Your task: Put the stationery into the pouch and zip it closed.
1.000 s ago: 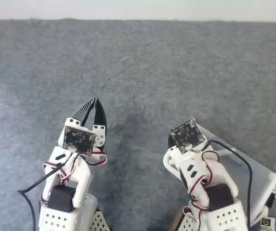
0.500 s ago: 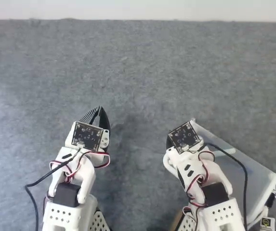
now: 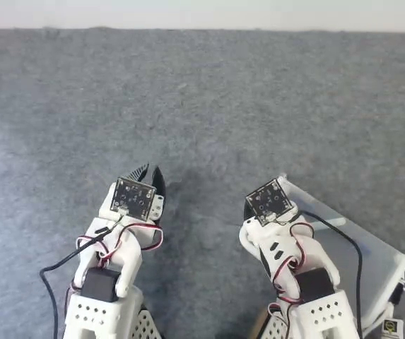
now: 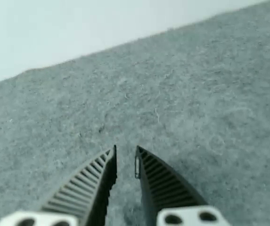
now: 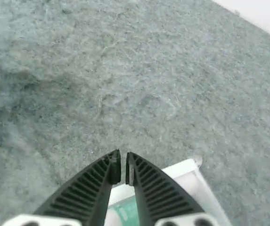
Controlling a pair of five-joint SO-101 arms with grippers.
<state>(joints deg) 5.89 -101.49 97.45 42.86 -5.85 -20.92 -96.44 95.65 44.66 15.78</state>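
The pouch [image 3: 373, 248], pale and translucent, lies flat at the table's near right corner, partly under my right arm. Its corner [image 5: 184, 175] lies just below my right gripper [image 5: 123, 154], and something green [image 5: 124, 213] shows at the pouch between the fingers. This gripper is shut and holds nothing; from above its dark tip [image 3: 249, 206] peeks out beside the wrist board. My left gripper [image 4: 126, 150] hangs over bare grey felt with a narrow gap between its fingers and nothing in it. From above the left gripper [image 3: 148, 171] sits near the front, left of centre.
Grey felt [image 3: 209, 106] covers the whole table, back to a pale wall. Both arm bases stand at the near edge. A small labelled tag [image 3: 390, 328] lies by the pouch's near end.
My left arm has moved lower, and its fingers have moved apart. The right arm has dipped slightly.
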